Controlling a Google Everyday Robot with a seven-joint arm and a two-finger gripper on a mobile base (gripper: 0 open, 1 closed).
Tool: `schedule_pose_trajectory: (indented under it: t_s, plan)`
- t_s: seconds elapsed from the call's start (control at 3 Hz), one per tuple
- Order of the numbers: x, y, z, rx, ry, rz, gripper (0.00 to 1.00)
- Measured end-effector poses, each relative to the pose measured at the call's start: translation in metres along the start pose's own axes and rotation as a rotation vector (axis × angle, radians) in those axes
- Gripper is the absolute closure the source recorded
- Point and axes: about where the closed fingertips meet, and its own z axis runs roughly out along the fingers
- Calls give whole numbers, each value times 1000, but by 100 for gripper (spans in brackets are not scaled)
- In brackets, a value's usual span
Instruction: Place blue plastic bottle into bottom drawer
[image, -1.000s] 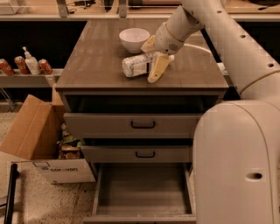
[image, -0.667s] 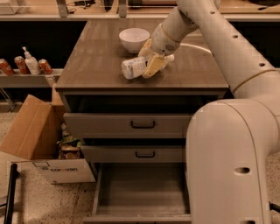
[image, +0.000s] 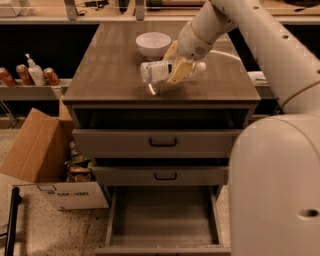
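Observation:
The blue plastic bottle (image: 156, 71), clear and whitish with a white label, lies sideways in my gripper (image: 176, 67), lifted a little above the cabinet top (image: 110, 75). The gripper's yellowish fingers (image: 178, 71) are shut on the bottle's right part, with its cap end poking out to the right. The bottom drawer (image: 164, 216) is pulled open below the two upper drawers, its plain grey inside bare. My arm reaches in from the upper right.
A white bowl (image: 153, 44) stands on the cabinet top just behind the bottle. An open cardboard box (image: 45, 165) sits on the floor left of the cabinet. A white pump bottle (image: 35, 71) and cans stand on a low shelf at left. My white body fills the right side.
The gripper has closed on the bottle and lifted it off the cabinet top.

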Motion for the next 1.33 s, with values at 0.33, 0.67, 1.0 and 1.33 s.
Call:
schedule_pose_trajectory:
  t_s: [0.33, 0.67, 1.0, 1.33]
  plan:
    - [-16, 32, -45, 35, -37, -40, 100]
    - [-30, 85, -30, -84, -76, -56, 100]
    - [-30, 85, -30, -83, -76, -56, 100]
    - [-20, 97, -19, -110, -97, -20, 100]
